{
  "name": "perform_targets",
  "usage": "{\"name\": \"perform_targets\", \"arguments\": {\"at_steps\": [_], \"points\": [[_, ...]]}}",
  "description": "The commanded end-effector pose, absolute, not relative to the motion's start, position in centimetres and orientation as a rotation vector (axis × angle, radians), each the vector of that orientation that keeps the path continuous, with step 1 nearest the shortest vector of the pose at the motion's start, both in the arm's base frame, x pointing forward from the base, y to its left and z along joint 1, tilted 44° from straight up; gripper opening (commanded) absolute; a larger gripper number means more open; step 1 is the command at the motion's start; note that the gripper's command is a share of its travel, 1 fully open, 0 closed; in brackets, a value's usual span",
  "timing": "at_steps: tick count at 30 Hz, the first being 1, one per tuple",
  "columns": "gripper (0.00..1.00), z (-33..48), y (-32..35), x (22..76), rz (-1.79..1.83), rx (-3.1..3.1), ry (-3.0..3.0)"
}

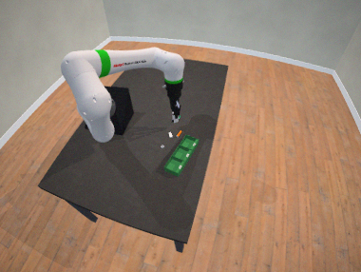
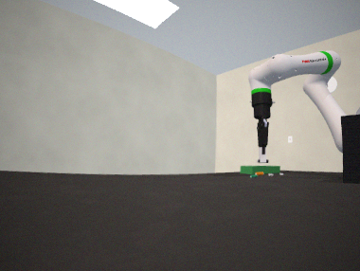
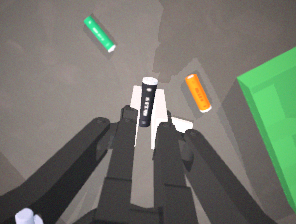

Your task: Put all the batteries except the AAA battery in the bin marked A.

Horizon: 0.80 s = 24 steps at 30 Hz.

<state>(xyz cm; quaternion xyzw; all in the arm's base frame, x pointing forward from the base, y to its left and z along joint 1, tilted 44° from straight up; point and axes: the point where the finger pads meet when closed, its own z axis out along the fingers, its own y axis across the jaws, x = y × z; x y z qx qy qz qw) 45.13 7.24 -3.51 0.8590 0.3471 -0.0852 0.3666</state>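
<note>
I see the dark table (image 1: 119,190) standing on the wooden floor (image 1: 285,166), with the white arm (image 1: 90,90) rising from a black pedestal (image 1: 124,102) at the table's left and reaching out over the middle. To the right of the middle lies the green bin (image 1: 182,154), a row of compartments running near to far, flat on the table; I cannot read any letter on it from here. The gripper (image 3: 147,131) hangs above the table just to the far left of the bin, well off the surface in the exterior view, and its fingers are drawn in narrow around a black battery (image 3: 146,102) that pokes out beyond the tips. On the table below I see an orange battery (image 3: 198,92) beside the bin's far end, and a green battery (image 3: 99,33) lying farther from the bin, apart from the orange one.
</note>
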Motion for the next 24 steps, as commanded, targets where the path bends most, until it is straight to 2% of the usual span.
{"name": "perform_targets", "arguments": {"at_steps": [1,24], "points": [[0.05,-1.7,5.5,45.9,-0.219,2.207,0.893],[0.05,6.1,-2.0,49.3,-0.219,2.207,0.893]]}}
